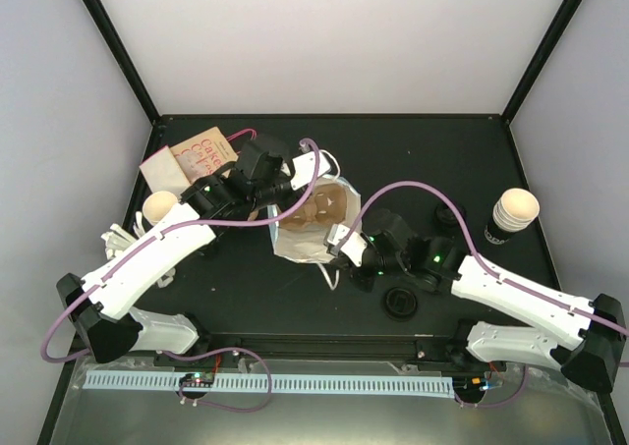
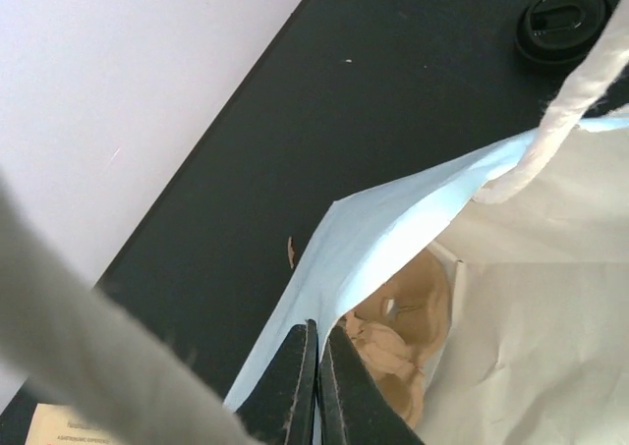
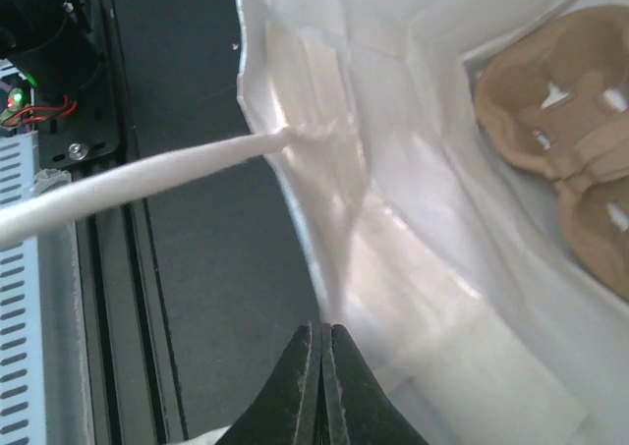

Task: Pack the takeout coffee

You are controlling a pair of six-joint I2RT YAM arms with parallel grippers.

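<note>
You're holding bag (image 1: pixel 295 241) mouth open on worktop (image 1: pixel 246 298) — left pincer (image 2: pixel 316 333) clamping far-left rim, right pincer (image 3: pixel 322 329) clamping near rim. Cardboard tray (image 1: pixel 329 207) lying inside. Cups standing outside: left cup (image 1: pixel 157 207) beside left arm, right cup (image 1: pixel 513 214) well right of bag — right arm nearer.

Left arm (image 1: pixel 157 258) stretches toward two o'clock, right arm (image 1: pixel 511 288) toward ten. Left gripper (image 1: pixel 278 207) pinches the bag (image 1: pixel 295 244) rim at nine o'clock, right gripper (image 1: pixel 336 239) at five, jaws tight.
</note>
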